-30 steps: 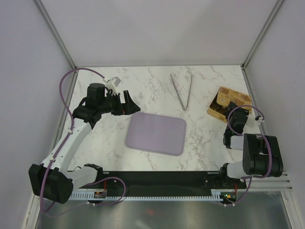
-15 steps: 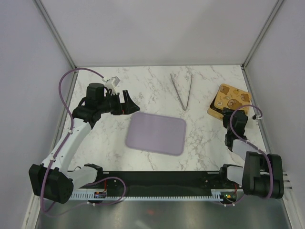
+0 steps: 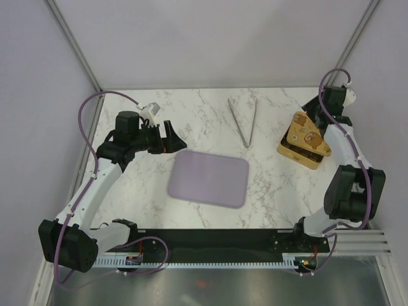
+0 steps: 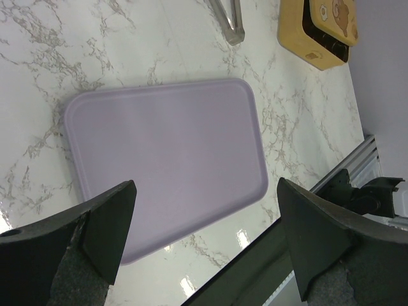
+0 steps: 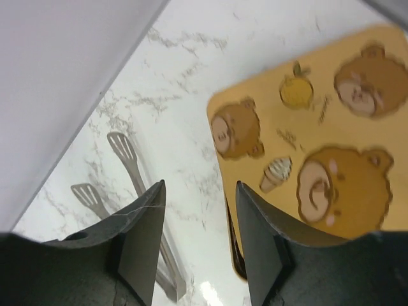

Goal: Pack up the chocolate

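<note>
At the top view's right edge, the gold box [image 3: 305,141] has its bear lid askew, so the dark inside shows but no clear chocolate; probably it sits inside, near your right gripper's [image 5: 199,191] empty, parted jaws. Your left gripper's [image 4: 205,191] jaws gape over the lilac tray [image 4: 166,159]. Expect light, slippery, dentable pieces: pinch their sides gently.

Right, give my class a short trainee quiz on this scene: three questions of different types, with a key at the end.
1. True or false: the lilac tray lies bare.
2. What lies beyond the tray's far edge? A) metal tongs B) a spoon C) a cup
3. Fill in: the left gripper holds nothing, and its jaws stand ____.
Key: 1 true; 2 A; 3 open.
</note>
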